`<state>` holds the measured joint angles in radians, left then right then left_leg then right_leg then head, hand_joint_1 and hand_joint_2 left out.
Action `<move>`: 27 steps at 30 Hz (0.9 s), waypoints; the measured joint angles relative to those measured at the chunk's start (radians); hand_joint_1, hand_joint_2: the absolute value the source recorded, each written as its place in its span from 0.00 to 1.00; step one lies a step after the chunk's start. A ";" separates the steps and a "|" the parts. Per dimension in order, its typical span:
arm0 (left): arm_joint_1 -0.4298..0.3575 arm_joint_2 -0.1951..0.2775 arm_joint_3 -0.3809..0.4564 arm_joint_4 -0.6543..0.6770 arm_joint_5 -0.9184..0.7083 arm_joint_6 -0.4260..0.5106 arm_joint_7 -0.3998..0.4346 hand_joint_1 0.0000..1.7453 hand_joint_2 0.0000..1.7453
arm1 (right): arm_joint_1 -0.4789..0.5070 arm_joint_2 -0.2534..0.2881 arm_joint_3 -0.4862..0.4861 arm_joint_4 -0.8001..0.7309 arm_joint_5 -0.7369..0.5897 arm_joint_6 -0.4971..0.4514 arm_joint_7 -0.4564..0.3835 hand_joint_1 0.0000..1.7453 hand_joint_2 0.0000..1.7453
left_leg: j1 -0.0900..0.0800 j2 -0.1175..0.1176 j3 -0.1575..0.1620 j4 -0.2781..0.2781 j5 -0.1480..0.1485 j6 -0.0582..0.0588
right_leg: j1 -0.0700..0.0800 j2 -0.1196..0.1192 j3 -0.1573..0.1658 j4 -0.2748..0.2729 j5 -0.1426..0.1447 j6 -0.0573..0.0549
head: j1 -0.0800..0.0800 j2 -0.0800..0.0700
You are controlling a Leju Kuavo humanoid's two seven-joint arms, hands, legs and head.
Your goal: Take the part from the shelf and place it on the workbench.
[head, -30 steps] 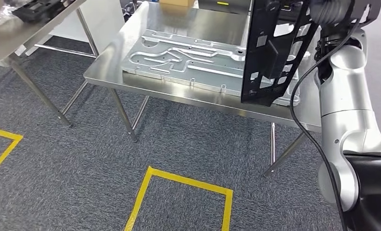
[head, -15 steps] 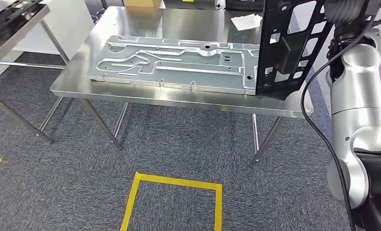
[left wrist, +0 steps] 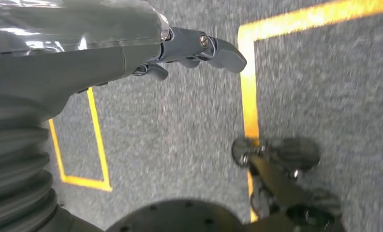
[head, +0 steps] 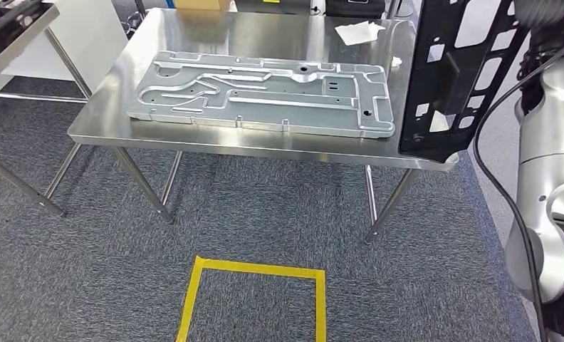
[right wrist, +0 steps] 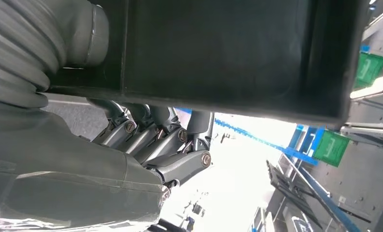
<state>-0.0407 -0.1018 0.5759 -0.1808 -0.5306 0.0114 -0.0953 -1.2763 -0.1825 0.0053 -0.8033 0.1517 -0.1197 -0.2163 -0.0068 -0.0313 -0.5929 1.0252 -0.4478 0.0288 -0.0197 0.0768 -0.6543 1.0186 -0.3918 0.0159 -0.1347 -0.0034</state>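
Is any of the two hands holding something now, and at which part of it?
The right hand grips the black perforated part near its upper end; the exact spot is hidden. The left hand holds nothing.

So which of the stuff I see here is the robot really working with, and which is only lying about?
Part of the job:
- black part, held upright by the right hand
- steel workbench, where it goes

Just lying about:
- grey metal plate on the workbench
- white paper near the far edge
- cardboard box at the back
- yellow floor tape
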 joint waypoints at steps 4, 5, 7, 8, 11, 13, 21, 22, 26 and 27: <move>0.000 -0.005 0.006 0.000 -0.001 -0.004 -0.006 0.00 1.00 | -0.053 -0.005 -0.001 0.033 0.018 0.013 0.036 1.00 1.00 | -0.001 -0.001 -0.001 0.000 0.001 0.001 | -0.001 -0.001 0.000 -0.002 0.001 0.002 | 0.000 0.000; 0.000 -0.006 0.009 0.000 0.000 -0.004 -0.006 0.00 1.00 | -0.064 -0.006 -0.001 0.042 0.020 0.016 0.040 1.00 1.00 | -0.001 -0.001 -0.001 0.000 0.001 0.001 | -0.001 -0.001 0.000 -0.002 0.001 0.002 | 0.000 0.000; 0.000 -0.007 0.015 0.000 0.003 -0.005 -0.004 0.00 1.00 | -0.082 -0.010 -0.001 0.058 0.025 0.024 0.045 1.00 1.00 | -0.001 -0.001 -0.001 0.001 0.001 0.001 | -0.001 -0.001 0.000 -0.002 0.001 0.002 | 0.000 0.000; 0.000 -0.008 0.018 0.000 0.002 -0.006 -0.002 0.00 1.00 | -0.089 -0.013 -0.001 0.067 0.027 0.028 0.046 1.00 1.00 | -0.001 -0.001 -0.001 0.001 0.001 0.001 | -0.001 -0.001 0.000 -0.002 0.001 0.002 | 0.000 0.000; 0.000 -0.008 0.022 0.000 -0.003 -0.012 0.010 0.00 1.00 | -0.108 -0.019 -0.002 0.096 0.030 0.038 0.048 1.00 1.00 | -0.001 -0.001 -0.001 0.001 0.001 0.001 | -0.001 -0.001 0.000 -0.002 0.001 0.002 | 0.000 0.000; 0.000 -0.008 0.024 0.000 -0.005 -0.015 0.013 0.00 1.00 | -0.116 -0.022 -0.003 0.111 0.031 0.040 0.048 1.00 1.00 | -0.001 -0.001 -0.001 0.001 0.001 0.001 | -0.001 -0.001 -0.001 -0.002 0.001 0.002 | 0.000 0.000; -0.010 -0.031 0.044 0.000 0.015 -0.020 -0.004 0.00 1.00 | -0.156 -0.028 -0.003 0.174 0.058 0.021 0.064 1.00 1.00 | -0.001 0.000 -0.001 0.001 0.001 0.001 | -0.001 -0.001 -0.002 -0.001 0.001 0.002 | 0.000 0.000; -0.012 -0.035 0.047 0.000 0.017 -0.024 -0.009 0.00 1.00 | -0.162 -0.030 -0.003 0.182 0.058 0.019 0.064 1.00 1.00 | -0.001 0.000 -0.001 0.001 0.001 0.001 | -0.001 -0.001 -0.002 -0.001 0.002 0.002 | 0.000 0.000; -0.016 -0.045 0.056 0.000 0.020 -0.046 -0.022 0.00 1.00 | -0.169 -0.046 -0.008 0.205 0.051 0.019 0.055 1.00 1.00 | -0.001 -0.001 -0.001 0.001 0.001 0.001 | 0.000 -0.001 -0.002 -0.001 0.002 0.002 | 0.000 0.000; -0.017 -0.047 0.059 0.000 0.022 -0.050 -0.019 0.00 1.00 | -0.168 -0.049 -0.009 0.209 0.050 0.019 0.052 1.00 1.00 | -0.001 -0.001 -0.002 0.001 0.001 0.001 | -0.001 -0.001 -0.002 -0.001 0.002 0.002 | 0.000 0.000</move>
<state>-0.0572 -0.1483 0.6354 -0.1808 -0.5083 -0.0389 -0.1143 -1.4448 -0.2314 -0.0035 -0.5939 0.2018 -0.1007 -0.1648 -0.0075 -0.0320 -0.5945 1.0259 -0.4465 0.0296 -0.0203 0.0758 -0.6562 1.0174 -0.3902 0.0183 -0.1347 -0.0033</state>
